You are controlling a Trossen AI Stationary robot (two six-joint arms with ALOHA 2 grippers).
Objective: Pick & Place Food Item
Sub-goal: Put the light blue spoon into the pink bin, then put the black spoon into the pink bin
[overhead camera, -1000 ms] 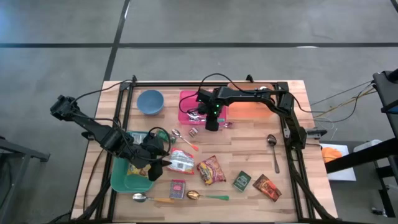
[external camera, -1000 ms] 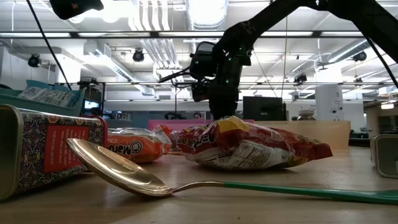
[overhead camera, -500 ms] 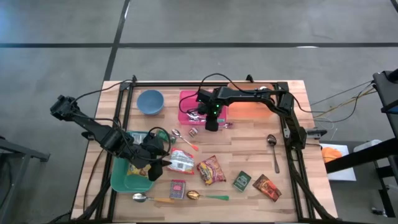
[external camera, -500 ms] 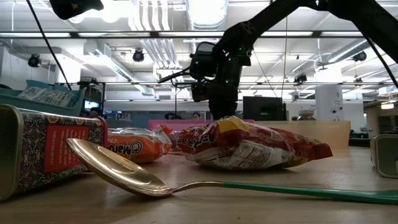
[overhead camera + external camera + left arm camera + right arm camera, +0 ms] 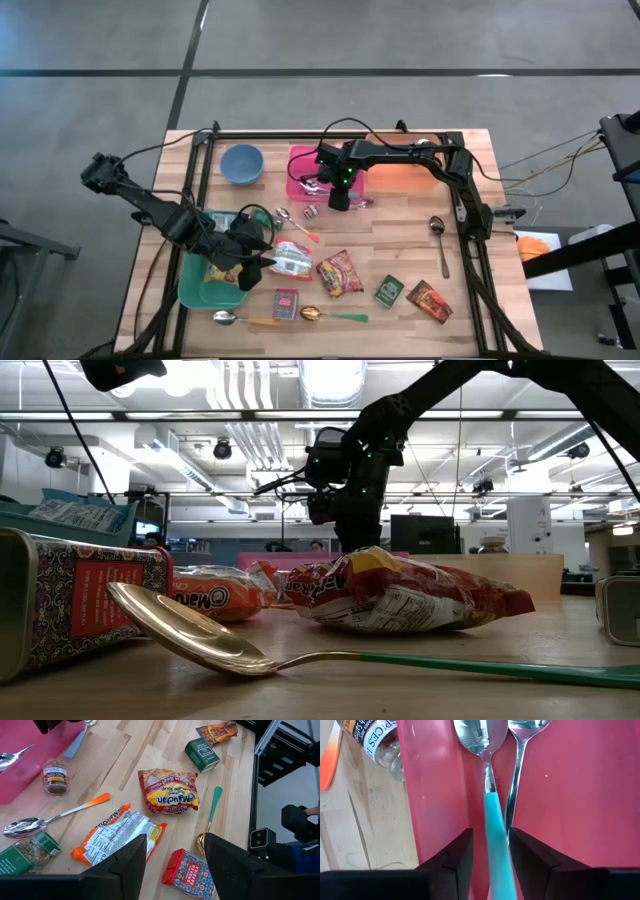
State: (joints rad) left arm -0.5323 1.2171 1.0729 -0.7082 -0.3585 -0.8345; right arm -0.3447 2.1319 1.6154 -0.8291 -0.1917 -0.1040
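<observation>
The right gripper is poised over the pink tray at the table's 12 o'clock, jaws slightly apart around the blue-handled spoon. The spoon could be dragged out if lifting precedes full release. The left gripper's jaws stand apart over the noodle packet at 7 o'clock.

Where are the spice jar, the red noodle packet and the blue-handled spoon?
spice jar (image 5: 55,777), left wrist view, on its label.
red noodle packet (image 5: 168,790), left wrist view, middle of the wrapper.
blue-handled spoon (image 5: 495,827), right wrist view, on the blue handle over the pink tray (image 5: 560,795).
</observation>
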